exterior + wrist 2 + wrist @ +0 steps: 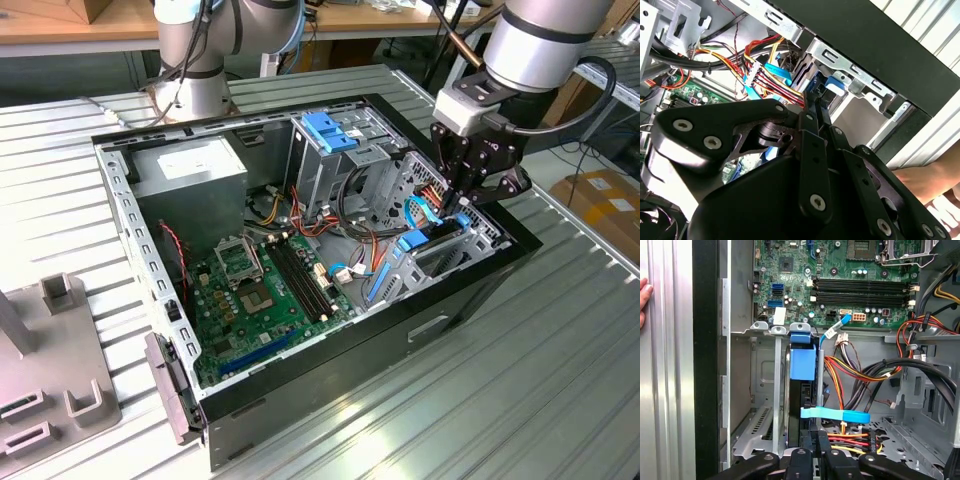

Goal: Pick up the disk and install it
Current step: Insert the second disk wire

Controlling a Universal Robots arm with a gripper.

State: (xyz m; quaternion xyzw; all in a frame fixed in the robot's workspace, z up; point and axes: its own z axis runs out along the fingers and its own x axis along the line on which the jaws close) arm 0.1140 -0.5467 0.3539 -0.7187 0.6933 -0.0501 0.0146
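Note:
The disk stands on edge inside the drive bay at the corner of the open computer case. Its bright blue carrier shows between the bay's grey metal rails, and its dark body runs down into the slot. My gripper hangs right over that bay on the exterior view's right. In both wrist views its black fingers are drawn together, with their tips at the disk's blue edge. My gripper is closed on the edge of the disk's blue carrier.
A flat blue cable and red, yellow and black wire bundles crowd the bay. The case also holds the green motherboard, a grey power-supply box and a blue-capped cage. A person's hand rests outside the case wall.

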